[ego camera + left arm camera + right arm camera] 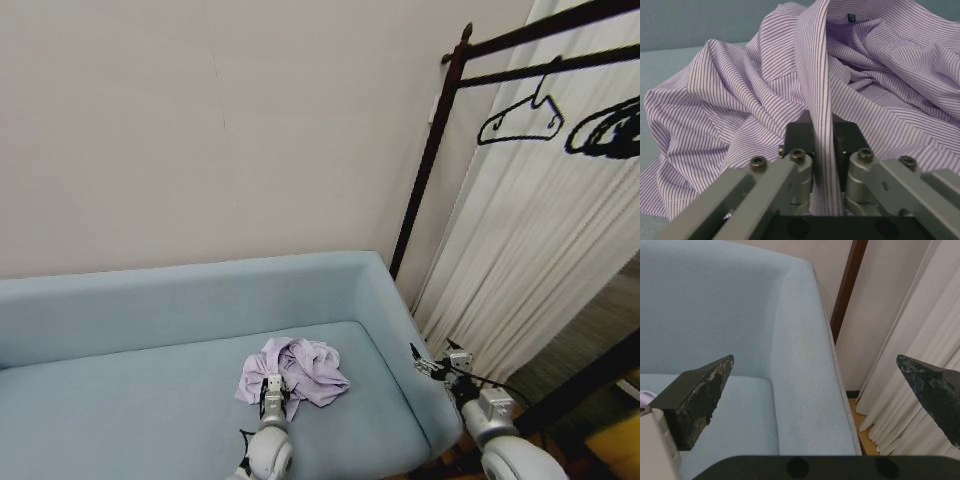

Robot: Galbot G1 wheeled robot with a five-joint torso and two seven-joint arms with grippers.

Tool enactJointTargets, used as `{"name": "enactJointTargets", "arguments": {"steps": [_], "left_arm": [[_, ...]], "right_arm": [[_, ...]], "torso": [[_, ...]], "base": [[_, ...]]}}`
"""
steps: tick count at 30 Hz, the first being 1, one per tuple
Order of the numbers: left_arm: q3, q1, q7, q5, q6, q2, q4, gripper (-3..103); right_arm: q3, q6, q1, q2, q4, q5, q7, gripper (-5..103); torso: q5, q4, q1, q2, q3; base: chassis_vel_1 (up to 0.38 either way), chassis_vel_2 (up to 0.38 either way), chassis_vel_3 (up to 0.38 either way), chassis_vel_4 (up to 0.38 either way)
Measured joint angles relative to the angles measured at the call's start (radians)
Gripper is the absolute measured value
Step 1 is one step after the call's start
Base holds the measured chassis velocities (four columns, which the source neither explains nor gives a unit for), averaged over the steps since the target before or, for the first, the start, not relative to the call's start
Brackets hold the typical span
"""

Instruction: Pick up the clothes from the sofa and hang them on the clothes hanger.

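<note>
Left claw is clamped on a fold of the one striped shirt, crumpled on the sofa seat, and the wrist view catches that pinch close up. Right claw is spread wide by the sofa's end. Head view adds one rack and several hangers.

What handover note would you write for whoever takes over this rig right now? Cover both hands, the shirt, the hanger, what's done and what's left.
Left hand: shut on a fold of the shirt.
Right hand: open, by the right armrest of the sofa.
Shirt: crumpled on the seat, not lifted.
Hanger: bare, on the rack right of the sofa.
Done: grasp. Left: lift, carry, hang.
</note>
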Motion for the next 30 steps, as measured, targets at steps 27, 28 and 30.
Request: {"name": "enactJointTargets", "arguments": {"steps": [27,28,30], "left_arm": [[-0.039,-0.267,0.143,-0.292,0.072,0.529,-0.367,1],[-0.044,-0.31,0.152,-0.336,0.078,0.56,-0.371,1],[-0.045,-0.347,0.158,-0.373,0.085,0.579,-0.371,1]], "right_arm": [[-0.011,0.0,0.082,0.029,-0.003,0.047,-0.012,100],[-0.013,0.0,0.086,0.027,-0.003,0.052,-0.013,100],[-0.017,0.0,0.092,0.023,-0.002,0.058,-0.014,100]], "torso": [[-0.0004,0.0,0.0,0.0,0.0],[-0.0003,0.0,0.0,0.0,0.0],[-0.0002,-0.0001,0.0,0.0,0.0]], "base": [[0.0,0.0,0.0,0.0],[0.0,0.0,0.0,0.0],[0.0,0.0,0.0,0.0]]}}
